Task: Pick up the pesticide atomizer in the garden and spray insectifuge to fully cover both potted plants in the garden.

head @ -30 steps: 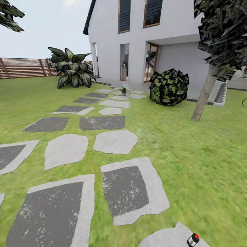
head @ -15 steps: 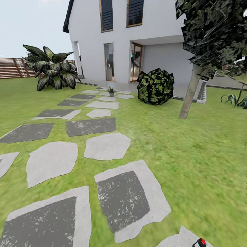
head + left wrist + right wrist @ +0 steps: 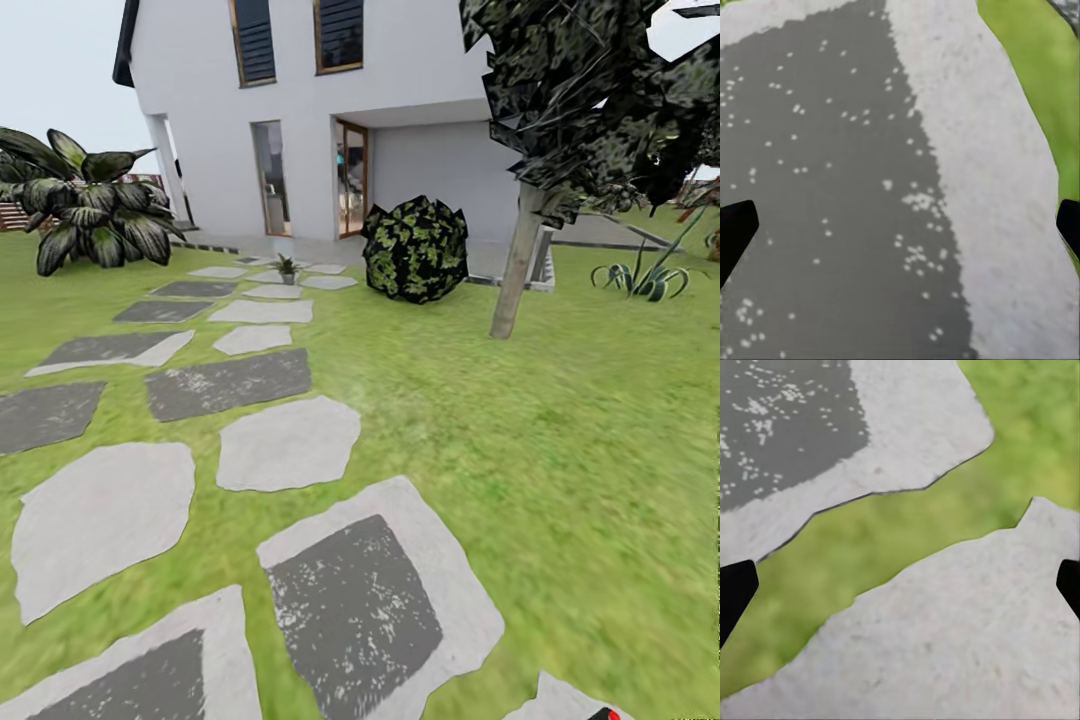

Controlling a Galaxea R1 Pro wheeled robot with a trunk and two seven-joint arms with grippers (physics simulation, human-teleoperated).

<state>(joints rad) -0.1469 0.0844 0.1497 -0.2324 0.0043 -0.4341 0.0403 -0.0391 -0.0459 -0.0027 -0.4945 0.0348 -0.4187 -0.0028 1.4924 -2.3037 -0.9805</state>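
Both grippers hang spread wide and empty over the garden path: the left gripper (image 3: 900, 221), its dark fingertips (image 3: 735, 232) at the two edges of its wrist view, faces a dark-centred stepping stone (image 3: 832, 187); the right gripper (image 3: 900, 585), just as wide, faces a pale stone (image 3: 945, 637) with a strip of grass (image 3: 870, 547) crossing between slabs.

At the near right edge of the head view, on a pale slab (image 3: 560, 702), a speck of red and black (image 3: 603, 714) may be the cap of the sprayer; it is cut off by the frame, so that is a guess. Such a bottle should be light, stiff and smooth-sided, liable to tip or slip if nudged, and is best taken around its upright body below the cap, jaws squared to it.

Far up the path, a small potted plant (image 3: 287, 268) stands on a pale stone before the house (image 3: 300, 120). The lawn (image 3: 560, 420) runs flat and open to the right, with irregular grey and dark stones (image 3: 350, 590) leading toward the door. A round dark bush (image 3: 415, 248) sits by the porch, a tree (image 3: 515, 260) right of it, a spiky plant (image 3: 645, 278) farther right, a broad-leaved shrub (image 3: 90, 215) far left.
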